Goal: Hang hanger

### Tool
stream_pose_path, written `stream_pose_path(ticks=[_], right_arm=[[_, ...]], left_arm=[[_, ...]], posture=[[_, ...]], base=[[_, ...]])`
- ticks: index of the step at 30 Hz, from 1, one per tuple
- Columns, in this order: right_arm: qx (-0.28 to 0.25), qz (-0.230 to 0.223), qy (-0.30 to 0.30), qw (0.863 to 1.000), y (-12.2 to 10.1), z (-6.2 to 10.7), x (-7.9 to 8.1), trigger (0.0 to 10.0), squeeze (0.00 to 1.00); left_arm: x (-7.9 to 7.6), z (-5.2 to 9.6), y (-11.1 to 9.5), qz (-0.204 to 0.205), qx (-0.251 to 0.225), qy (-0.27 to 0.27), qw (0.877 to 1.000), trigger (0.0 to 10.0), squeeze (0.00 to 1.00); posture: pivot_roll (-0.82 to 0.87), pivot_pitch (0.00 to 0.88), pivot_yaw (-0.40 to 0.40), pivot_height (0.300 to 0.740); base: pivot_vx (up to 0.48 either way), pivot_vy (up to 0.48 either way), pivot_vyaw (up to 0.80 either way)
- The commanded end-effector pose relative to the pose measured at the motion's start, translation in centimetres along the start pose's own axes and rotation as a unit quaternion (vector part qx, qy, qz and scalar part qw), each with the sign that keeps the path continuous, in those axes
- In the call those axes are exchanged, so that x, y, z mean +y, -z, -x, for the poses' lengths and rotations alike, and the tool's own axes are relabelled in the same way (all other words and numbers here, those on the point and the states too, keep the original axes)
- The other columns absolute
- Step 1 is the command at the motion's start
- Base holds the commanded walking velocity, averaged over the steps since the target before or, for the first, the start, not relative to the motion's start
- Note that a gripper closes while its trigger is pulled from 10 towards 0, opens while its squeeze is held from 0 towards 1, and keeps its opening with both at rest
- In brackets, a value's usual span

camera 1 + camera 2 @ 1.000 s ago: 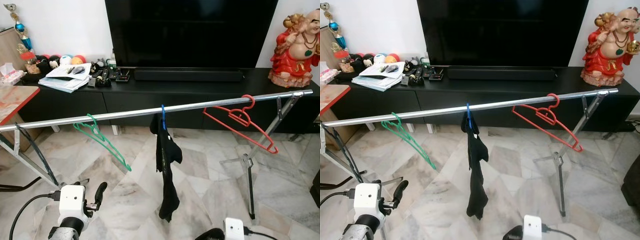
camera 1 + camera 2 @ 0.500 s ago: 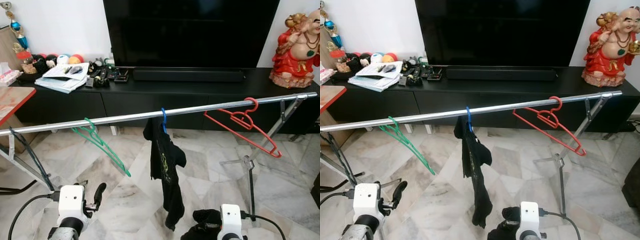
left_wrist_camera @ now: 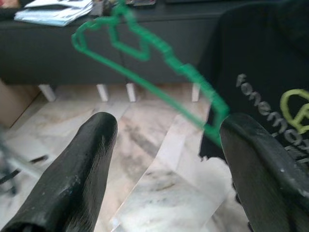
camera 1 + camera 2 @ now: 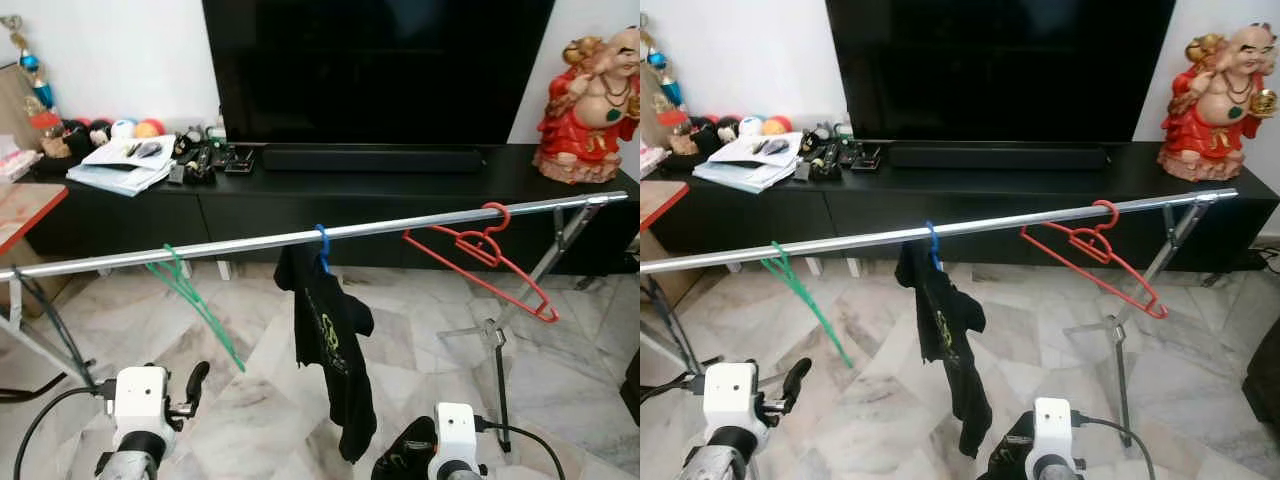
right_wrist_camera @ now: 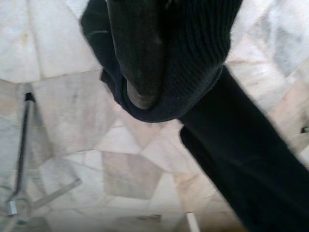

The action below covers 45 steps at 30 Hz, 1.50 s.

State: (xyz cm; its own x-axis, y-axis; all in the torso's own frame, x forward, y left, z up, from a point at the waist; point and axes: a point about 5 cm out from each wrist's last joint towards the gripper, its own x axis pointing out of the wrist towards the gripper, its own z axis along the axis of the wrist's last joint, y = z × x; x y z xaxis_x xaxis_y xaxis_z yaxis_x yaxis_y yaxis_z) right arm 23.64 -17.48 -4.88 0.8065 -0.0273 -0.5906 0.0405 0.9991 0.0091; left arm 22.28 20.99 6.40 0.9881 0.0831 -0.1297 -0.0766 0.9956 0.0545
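From the head cameras I count four hangers on the long silver metal rail (image 4: 300,238): one black hanger at the far left, one thin green plastic hanger (image 4: 196,300) toward my left, one blue hanger (image 4: 322,247) in the middle carrying a black T-shirt with yellow-green print (image 4: 329,345), and one red plastic hanger (image 4: 480,258) toward my right, tilted down to the right. Behind the rail I see one black TV console (image 4: 330,190), one large black television (image 4: 375,70) and one red and gold laughing statue (image 4: 590,100). My two arms sit low: the left gripper (image 4: 192,385) is below the green hanger, and the right gripper (image 4: 405,460) is at the bottom edge, wrapped in black cloth just beside the shirt's hem.

Compared with half a second ago, the camera has tilted, so the rail sits a little lower in view. The shirt has turned so its print faces me more, and the green hanger hangs steeper.

In the left wrist view, I see my two black fingers (image 3: 77,179) spread well apart with nothing between them; the green hanger and the printed shirt (image 3: 270,96) lie beyond.

In the right wrist view, one black finger (image 5: 137,53) is clamped inside a fold of black knitted fabric (image 5: 193,63) over the marble floor (image 5: 72,121).
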Motion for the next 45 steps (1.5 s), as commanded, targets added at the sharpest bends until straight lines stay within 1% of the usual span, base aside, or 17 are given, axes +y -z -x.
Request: stream_pose_path(ticks=[1,12,19,25,28,31,32,35,38,39,40,42,43,44,45], right_arm=[[-0.012,0.001,0.008,1.0,-0.5,-0.1,-0.7,10.0,0.0],[-0.015,0.005,0.005,1.0,-0.9,-0.2,-0.7,10.0,0.0],[-0.011,0.007,0.004,1.0,-0.7,-0.2,-0.6,10.0,0.0],[0.0,0.006,0.002,1.0,0.0,0.1,-0.4,10.0,0.0],[0.002,0.006,0.001,1.0,0.1,0.1,-0.4,10.0,0.0],[0.004,0.007,0.001,1.0,0.3,0.1,-0.4,10.0,0.0],[0.005,0.007,0.0,1.0,0.3,0.1,-0.4,10.0,0.0],[0.007,0.008,0.001,1.0,0.4,0.2,-0.4,10.0,0.0],[0.009,0.009,0.0,1.0,0.5,0.2,-0.4,10.0,0.0],[0.009,0.009,0.0,1.0,0.5,0.2,-0.4,10.0,0.0],[0.01,0.009,-0.001,1.0,0.5,0.2,-0.3,10.0,0.0],[0.011,0.009,-0.002,1.0,0.6,0.2,-0.2,10.0,0.0],[0.012,0.01,-0.002,1.0,0.6,0.2,-0.2,10.0,0.0],[0.012,0.01,-0.002,1.0,0.6,0.2,-0.2,10.0,0.0],[0.013,0.01,-0.003,1.0,0.7,0.2,-0.1,10.0,0.0]], left_arm=[[-0.3,0.0,-0.1,0.001,0.001,0.002,1.0,10.0,0.0],[-0.3,-0.2,-0.3,0.005,-0.005,-0.005,1.0,10.0,0.0],[-0.5,-0.1,-0.6,0.006,-0.015,-0.005,1.0,10.0,0.0],[-0.1,0.2,-0.7,-0.01,-0.015,-0.005,1.0,10.0,0.0],[0.0,0.2,-0.8,-0.011,-0.016,-0.007,1.0,10.0,0.0],[0.4,0.1,-1.4,-0.006,-0.019,-0.021,1.0,10.0,0.0],[0.6,0.0,-1.4,-0.01,-0.014,-0.027,0.999,10.0,0.0],[1.3,-0.6,-1.5,0.009,0.0,-0.043,0.999,10.0,0.0],[1.6,-1.2,-1.7,0.016,0.011,-0.038,0.999,10.0,0.0],[1.6,-1.2,-1.7,0.016,0.011,-0.038,0.999,10.0,0.0],[1.7,-2.1,-2.1,0.018,0.019,-0.036,0.999,10.0,0.0],[1.9,-2.8,-2.4,0.03,0.024,-0.04,0.998,10.0,0.0],[2.0,-3.3,-2.5,0.045,0.029,-0.041,0.998,10.0,0.0],[2.0,-3.3,-2.5,0.045,0.029,-0.041,0.998,10.0,0.0],[2.1,-3.8,-2.7,0.053,0.031,-0.039,0.997,10.0,0.0]], posture=[[0.03,0.025,0.045,0.74],[0.04,0.034,0.027,0.74],[0.04,0.039,0.023,0.74],[0.05,0.046,0.022,0.74],[0.05,0.047,0.023,0.74],[0.05,0.047,0.024,0.74],[0.05,0.047,0.024,0.74],[0.05,0.048,0.025,0.74],[0.05,0.047,0.025,0.74],[0.05,0.047,0.025,0.74],[0.05,0.048,0.026,0.74],[0.05,0.046,0.026,0.74],[0.05,0.046,0.027,0.74],[0.05,0.046,0.027,0.74],[0.05,0.044,0.028,0.74]], base=[[0.311,0.0,0.0],[0.322,0.0,0.0],[0.323,0.0,0.0],[0.0,0.0,0.0],[0.0,0.0,0.0],[0.0,0.0,0.0],[0.0,0.0,0.0],[0.0,0.0,0.0],[0.0,0.0,0.0],[0.0,0.0,0.0],[0.0,0.0,0.0],[0.0,0.0,0.0],[0.0,0.0,0.0],[0.0,0.0,0.0],[0.0,0.0,0.0]])
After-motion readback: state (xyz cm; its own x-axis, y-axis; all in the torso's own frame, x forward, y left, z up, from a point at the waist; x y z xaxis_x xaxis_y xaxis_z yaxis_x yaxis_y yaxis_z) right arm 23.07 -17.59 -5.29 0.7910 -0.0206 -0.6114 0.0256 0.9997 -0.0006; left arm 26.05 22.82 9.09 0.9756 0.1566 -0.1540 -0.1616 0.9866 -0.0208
